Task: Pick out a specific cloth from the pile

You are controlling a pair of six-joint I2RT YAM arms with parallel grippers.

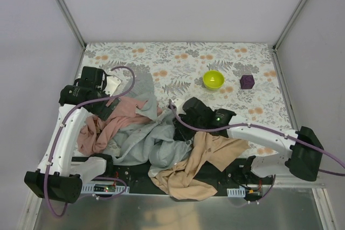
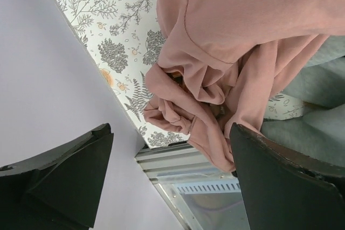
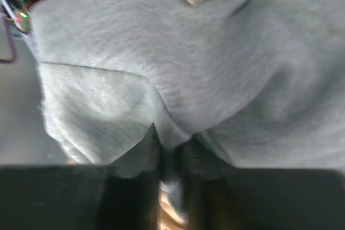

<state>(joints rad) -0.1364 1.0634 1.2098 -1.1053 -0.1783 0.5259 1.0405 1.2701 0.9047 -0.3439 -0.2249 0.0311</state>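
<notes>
The left gripper (image 2: 170, 133) stood wide open near the soft pink cloth (image 2: 237, 25) — the right gripper (image 3: 172, 160) pinched the soft grey garment (image 3: 188, 68).

Lime-green bowl (image 1: 213, 79), upright, open side up, on the table (image 1: 178, 57) (floral cover: grey leaves, orange blossoms). Just right of the bowl and not touching it, a small dark purple cube (image 1: 247, 82). Behind the bowl, a plain white back wall (image 1: 183, 4). Far to either side of the bowl, slanted metal posts (image 1: 63, 7) rising from the table's back corners. Well nearer than the bowl, a bare metal strip (image 1: 215, 211) along the front edge. From the left wrist view, the same floral cover meeting a white side wall (image 2: 43, 79).
</notes>
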